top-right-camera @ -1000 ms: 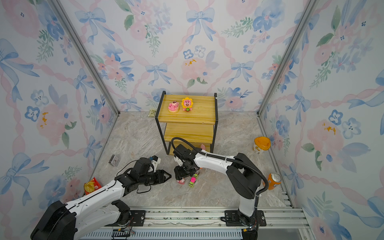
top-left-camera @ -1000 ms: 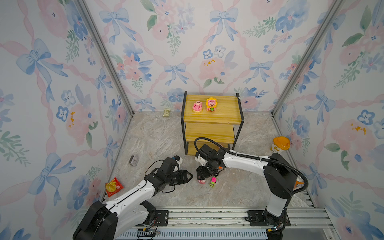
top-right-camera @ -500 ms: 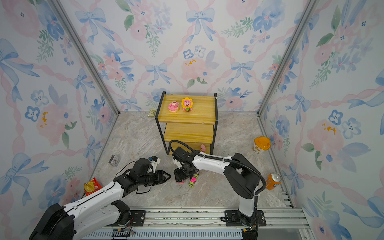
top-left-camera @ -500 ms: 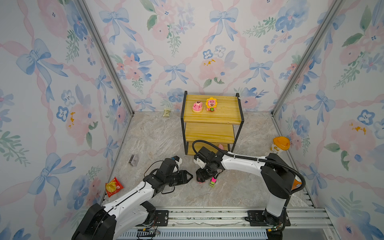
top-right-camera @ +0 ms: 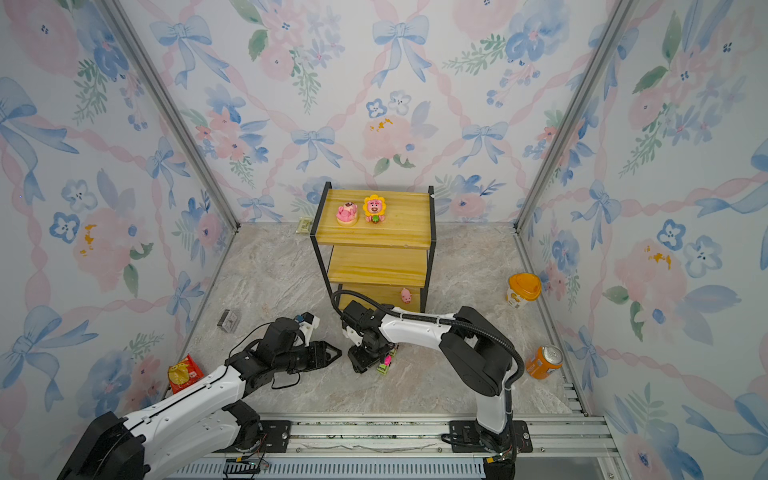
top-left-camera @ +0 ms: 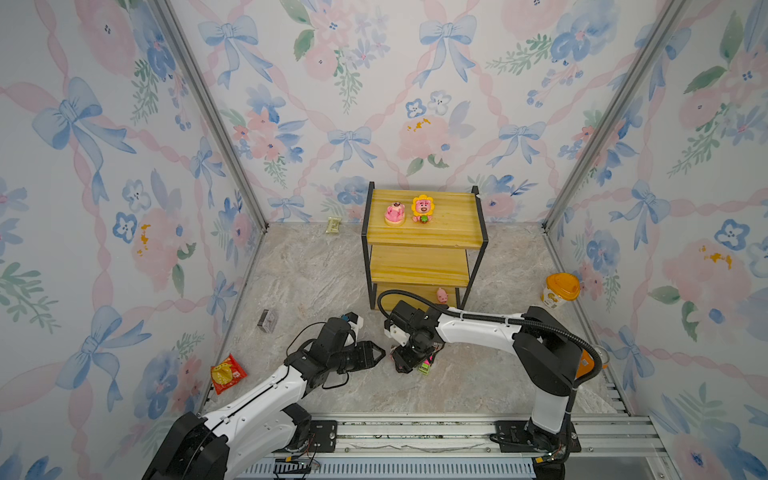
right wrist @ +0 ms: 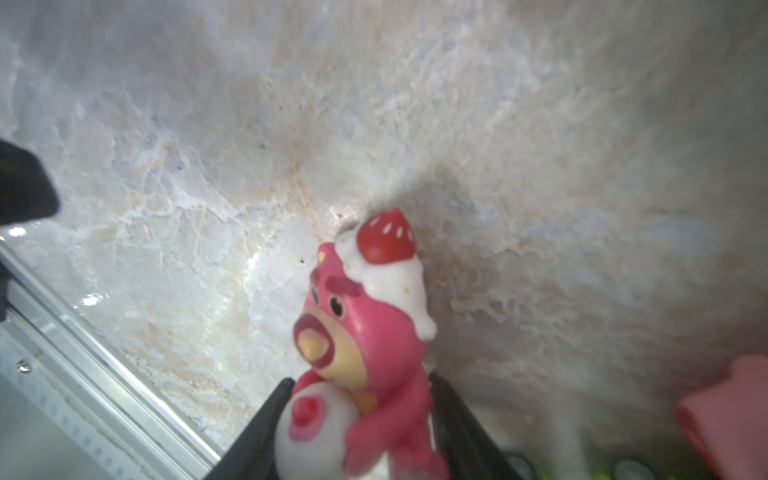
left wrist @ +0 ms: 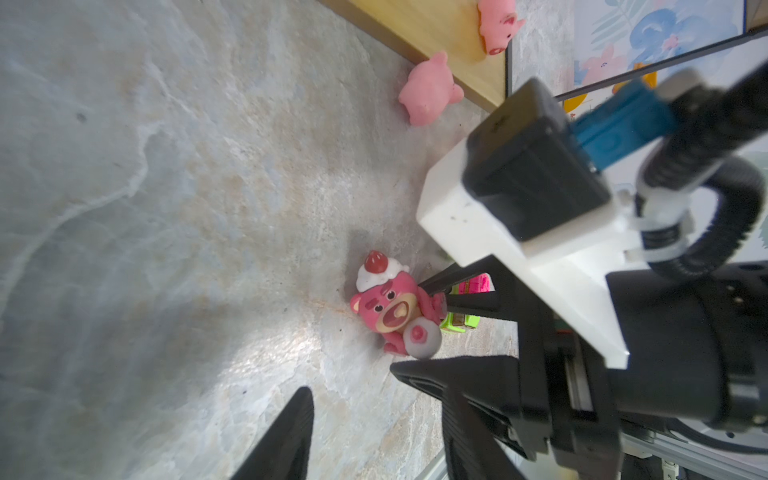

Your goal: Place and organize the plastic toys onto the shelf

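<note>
Right wrist view: the right tool [right wrist: 360, 384] is part open around the strawberry-capped bear [right wrist: 357, 332], one finger on each side of its body, right down at the marbled worktop [right wrist: 498, 124]. In both top views this is in front of the shelf [top-left-camera: 451, 226], near its lower front edge, with a small green and pink car [top-left-camera: 425, 366] just beside the tool. The left tool [left wrist: 349, 379] hangs close by, its fingers spread with nothing between them and its tips pointing toward the bear. A bear on a round base [top-left-camera: 395, 214] and a sunflower-faced bear [top-left-camera: 423, 209] stand side by side at the back left of the top board, so its right half is free. One pig [top-left-camera: 441, 296] sits at the bottom board's front right corner. Another pig [left wrist: 429, 92] lies on the worktop just beside that board's edge. Broad open worktop runs left of the shelf to the wall. A lidded cup [top-left-camera: 560, 289] stands by the right wall.
</note>
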